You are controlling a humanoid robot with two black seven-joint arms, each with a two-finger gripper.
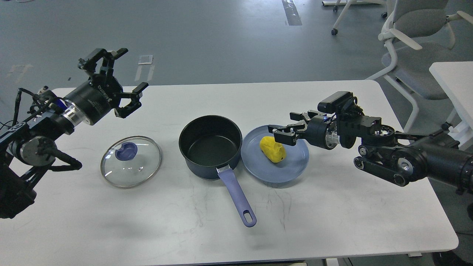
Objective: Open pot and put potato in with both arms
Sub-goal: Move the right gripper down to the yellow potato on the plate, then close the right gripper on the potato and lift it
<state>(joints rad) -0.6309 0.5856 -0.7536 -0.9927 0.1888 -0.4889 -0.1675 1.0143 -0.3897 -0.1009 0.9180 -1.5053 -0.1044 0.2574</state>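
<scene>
Pot (pixel 210 146) uncovered, lid (pixel 131 161) on bench (pixel 332 221). Left tool (pixel 123 79) spread wide, raised. Right tool (pixel 282 133) spread, beside potato (pixel 272 149) on plate (pixel 292 168).

White table (pixel 332 207); lid (pixel 131 161); pot (pixel 210 146); plate (pixel 292 166)

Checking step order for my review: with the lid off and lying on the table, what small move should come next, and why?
Probably the right hand should ease forward and close on the potato. The pot stands open and empty, the lid lies beside it, and the potato sits on the plate just ahead of that open hand.
</scene>
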